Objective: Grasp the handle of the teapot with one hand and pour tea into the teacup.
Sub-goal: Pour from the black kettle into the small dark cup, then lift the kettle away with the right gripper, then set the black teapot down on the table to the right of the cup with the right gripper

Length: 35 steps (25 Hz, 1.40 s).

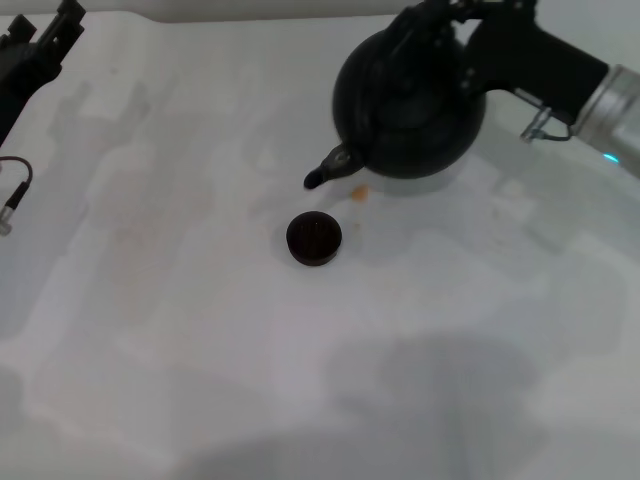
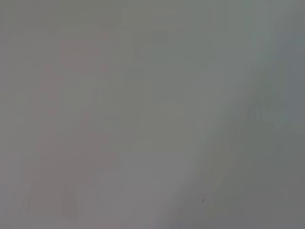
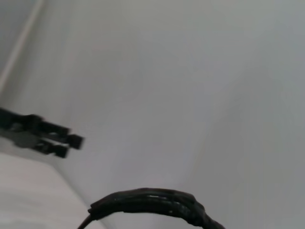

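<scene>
The matte black teapot [image 1: 410, 105] hangs tilted over the back right of the white table, its short spout [image 1: 325, 172] pointing down and left. My right gripper [image 1: 440, 22] is shut on the handle at the pot's top, and it hides most of the handle in the head view. The right wrist view shows the handle [image 3: 152, 202] as a black arch. The small dark teacup [image 1: 314, 238] stands upright on the table just below and slightly left of the spout tip, apart from it. My left gripper [image 1: 45, 45] is parked at the far left back.
A small orange spot [image 1: 360, 193] lies on the white table [image 1: 200, 350] between teapot and cup. A loose cable end [image 1: 15, 190] hangs at the left edge. The left wrist view shows only bare table surface.
</scene>
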Motion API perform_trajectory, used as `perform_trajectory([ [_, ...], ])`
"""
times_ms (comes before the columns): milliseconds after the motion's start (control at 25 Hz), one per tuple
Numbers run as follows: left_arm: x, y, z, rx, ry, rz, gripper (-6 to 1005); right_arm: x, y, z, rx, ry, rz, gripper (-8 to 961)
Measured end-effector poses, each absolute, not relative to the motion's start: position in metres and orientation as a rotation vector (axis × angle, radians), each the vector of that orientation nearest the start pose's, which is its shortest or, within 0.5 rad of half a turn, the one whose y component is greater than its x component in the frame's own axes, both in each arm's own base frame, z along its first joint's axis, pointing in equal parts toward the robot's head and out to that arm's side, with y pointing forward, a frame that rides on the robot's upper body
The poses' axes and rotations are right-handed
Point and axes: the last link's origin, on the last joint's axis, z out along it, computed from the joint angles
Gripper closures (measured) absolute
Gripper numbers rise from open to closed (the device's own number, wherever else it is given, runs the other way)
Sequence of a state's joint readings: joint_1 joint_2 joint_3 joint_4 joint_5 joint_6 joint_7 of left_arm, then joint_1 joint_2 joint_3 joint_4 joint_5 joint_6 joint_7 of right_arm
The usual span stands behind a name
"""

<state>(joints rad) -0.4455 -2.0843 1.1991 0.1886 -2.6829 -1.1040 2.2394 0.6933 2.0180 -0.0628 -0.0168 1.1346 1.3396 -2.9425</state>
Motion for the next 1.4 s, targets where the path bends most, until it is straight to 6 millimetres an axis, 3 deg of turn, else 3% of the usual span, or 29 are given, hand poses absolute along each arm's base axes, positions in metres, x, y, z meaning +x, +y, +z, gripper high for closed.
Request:
perform_trajectory([
  [320,-0.325,0.347,-0.003,-1.620,-0.991,-1.070,138,0.285,0.350,-0.017,-2.062,0.099,0.713,841],
  [800,-0.330,0.342,-0.003,-1.607,-1.004,-1.066,139,0.333,0.307,-0.009,-1.972,0.367,0.724,841],
  [1040,-0.330,0.341,-0.003,-1.606,-1.004,-1.069,139,0.345,0.296,-0.007,-1.945,0.413,0.699,841],
  [1400,-0.331,0.340,-0.003,-1.605,-1.006,-1.069,139,0.347,0.295,-0.007,-1.939,0.435,0.695,837],
])
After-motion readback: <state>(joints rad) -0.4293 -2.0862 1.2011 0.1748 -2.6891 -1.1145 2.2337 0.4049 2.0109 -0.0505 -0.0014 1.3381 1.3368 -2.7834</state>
